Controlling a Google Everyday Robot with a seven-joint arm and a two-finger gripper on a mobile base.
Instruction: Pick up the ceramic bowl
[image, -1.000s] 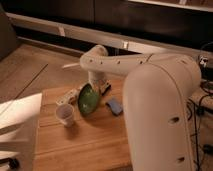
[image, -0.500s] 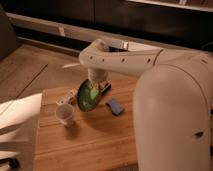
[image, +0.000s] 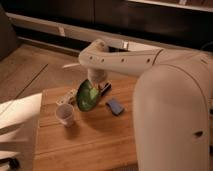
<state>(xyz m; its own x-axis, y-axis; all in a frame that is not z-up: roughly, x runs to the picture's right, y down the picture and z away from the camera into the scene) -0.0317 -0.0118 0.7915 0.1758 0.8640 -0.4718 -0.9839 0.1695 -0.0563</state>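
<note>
The ceramic bowl (image: 85, 96) is glossy green and tipped steeply on its edge, its inside facing the camera, above the wooden table (image: 90, 142). My gripper (image: 97, 83) comes down from the white arm onto the bowl's upper right rim and is shut on it. The fingertips are hidden behind the bowl and the wrist.
A small pale cup (image: 65, 115) stands just left of and in front of the bowl. A flat blue block (image: 115, 106) lies to its right. A white flat item (image: 65, 96) and a dark item (image: 106, 88) lie behind. My arm's big white body (image: 170, 115) covers the table's right side.
The arm has shifted up a little. The bowl stays tilted in the gripper and has moved very little.
</note>
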